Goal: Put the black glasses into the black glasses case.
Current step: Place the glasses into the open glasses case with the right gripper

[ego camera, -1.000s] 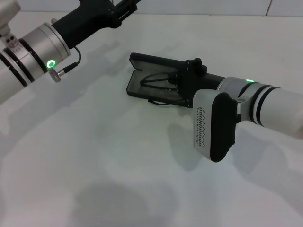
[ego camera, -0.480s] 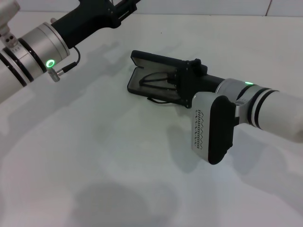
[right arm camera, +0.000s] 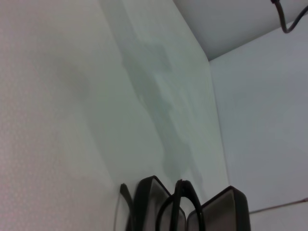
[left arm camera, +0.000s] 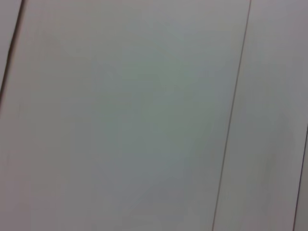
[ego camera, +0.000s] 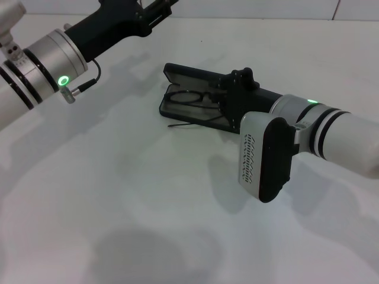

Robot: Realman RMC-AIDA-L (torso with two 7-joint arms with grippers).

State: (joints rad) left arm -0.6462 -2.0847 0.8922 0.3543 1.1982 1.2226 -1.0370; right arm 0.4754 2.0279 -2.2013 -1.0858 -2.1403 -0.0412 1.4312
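The black glasses case (ego camera: pixel 173 107) lies open on the white table, its lid (ego camera: pixel 192 75) standing up at the far side. The black glasses (ego camera: pixel 185 96) lie in its grey tray, one round lens flat, and one thin temple arm (ego camera: pixel 188 124) sticks out over the near edge. My right gripper (ego camera: pixel 225 102) hangs over the case's right end and hides that part of the glasses. In the right wrist view the case (right arm camera: pixel 219 211) and the glasses frame (right arm camera: pixel 177 204) show close up. My left gripper (ego camera: pixel 155 7) is raised at the far left, away from the case.
The white table (ego camera: pixel 118 195) spreads around the case, with a white wall behind it. My right arm's white wrist housing (ego camera: pixel 263 157) sits low, right of the case. The left wrist view shows only a pale panelled surface (left arm camera: pixel 144 115).
The glasses have gone from tilted at the right gripper to lying flatter in the case, a temple arm now poking over the near edge. The right gripper rose slightly. The left arm stayed still.
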